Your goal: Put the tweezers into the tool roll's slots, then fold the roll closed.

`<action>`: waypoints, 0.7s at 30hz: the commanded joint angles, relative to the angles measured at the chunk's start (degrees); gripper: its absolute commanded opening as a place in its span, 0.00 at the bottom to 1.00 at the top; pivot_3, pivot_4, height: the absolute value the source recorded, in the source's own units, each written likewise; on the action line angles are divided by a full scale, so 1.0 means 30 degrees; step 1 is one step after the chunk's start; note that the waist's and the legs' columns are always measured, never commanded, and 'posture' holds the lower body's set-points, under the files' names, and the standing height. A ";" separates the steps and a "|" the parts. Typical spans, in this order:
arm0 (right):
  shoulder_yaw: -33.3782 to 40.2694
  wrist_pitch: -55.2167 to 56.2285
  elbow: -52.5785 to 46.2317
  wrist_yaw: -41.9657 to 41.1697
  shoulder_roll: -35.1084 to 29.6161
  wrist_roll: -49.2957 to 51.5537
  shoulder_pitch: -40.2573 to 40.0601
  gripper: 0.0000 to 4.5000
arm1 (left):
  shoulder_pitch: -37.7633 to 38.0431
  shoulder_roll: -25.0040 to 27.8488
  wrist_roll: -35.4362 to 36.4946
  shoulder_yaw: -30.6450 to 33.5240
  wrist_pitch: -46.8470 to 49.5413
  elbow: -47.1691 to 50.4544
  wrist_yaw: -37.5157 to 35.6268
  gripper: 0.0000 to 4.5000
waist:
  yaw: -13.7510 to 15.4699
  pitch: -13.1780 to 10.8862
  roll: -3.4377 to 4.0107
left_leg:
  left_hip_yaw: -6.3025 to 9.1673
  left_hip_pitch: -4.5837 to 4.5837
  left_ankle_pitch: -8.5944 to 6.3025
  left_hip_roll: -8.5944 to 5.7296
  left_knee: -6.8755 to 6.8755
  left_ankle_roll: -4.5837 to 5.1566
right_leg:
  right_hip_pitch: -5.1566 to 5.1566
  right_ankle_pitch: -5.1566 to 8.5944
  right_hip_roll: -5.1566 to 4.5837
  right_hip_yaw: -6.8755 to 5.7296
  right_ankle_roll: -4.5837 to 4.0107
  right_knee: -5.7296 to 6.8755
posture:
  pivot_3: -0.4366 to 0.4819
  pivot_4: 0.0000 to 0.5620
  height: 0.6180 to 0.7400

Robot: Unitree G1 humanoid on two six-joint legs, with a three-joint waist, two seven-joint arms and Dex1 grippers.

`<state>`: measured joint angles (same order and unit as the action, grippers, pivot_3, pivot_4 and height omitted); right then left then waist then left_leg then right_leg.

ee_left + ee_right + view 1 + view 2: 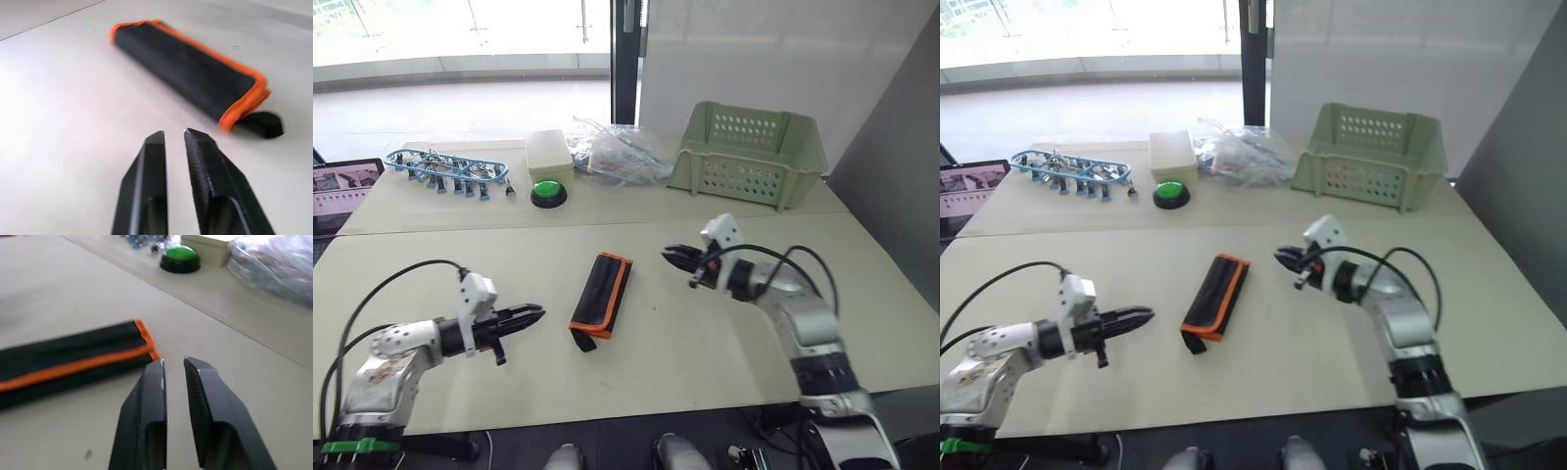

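The tool roll (602,294) lies folded shut in the middle of the near table, a flat black bundle with orange edging. Its black strap end (264,123) sticks out at the near end. The tweezers and the slots are hidden. My left gripper (538,313) hovers low over the table to the left of the roll, pointing at it, shut and holding nothing. To the right of the roll's far end is my right gripper (668,253), also pointing at it, shut and holding nothing. In the right wrist view the roll's orange corner (146,345) lies just beyond the fingertips.
On the far table stand a pale green basket (749,152), a clear bag of cables (617,152), a cream box (549,152), a green button (548,192) and a blue tray of small tools (450,168). A laptop screen (342,191) sits at the left edge.
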<state>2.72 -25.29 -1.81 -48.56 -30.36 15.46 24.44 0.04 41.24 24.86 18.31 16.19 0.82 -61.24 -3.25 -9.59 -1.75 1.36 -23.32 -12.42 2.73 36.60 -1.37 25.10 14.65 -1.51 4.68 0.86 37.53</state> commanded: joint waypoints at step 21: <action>0.4846 0.4621 0.2247 0.0199 -0.2917 0.0367 -0.6671 1.00 | 0.4261 0.1010 0.0128 0.5866 -0.3220 -0.2027 0.1142 1.00 | 0.0194 -0.0034 -0.0060 | -0.0258 0.0150 0.0009 0.0015 0.0007 -0.0008 | -0.0035 0.0034 0.0031 0.0240 0.0187 0.0005 | 0.48 0.27 0.87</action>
<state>17.26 -13.07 7.58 -47.76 -38.23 16.82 5.01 12.99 43.79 24.84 35.63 7.35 -6.92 -58.09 -2.67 -9.70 -1.93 0.55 -22.87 -12.39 2.78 36.62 -1.39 25.00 14.74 -1.42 5.42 1.43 37.54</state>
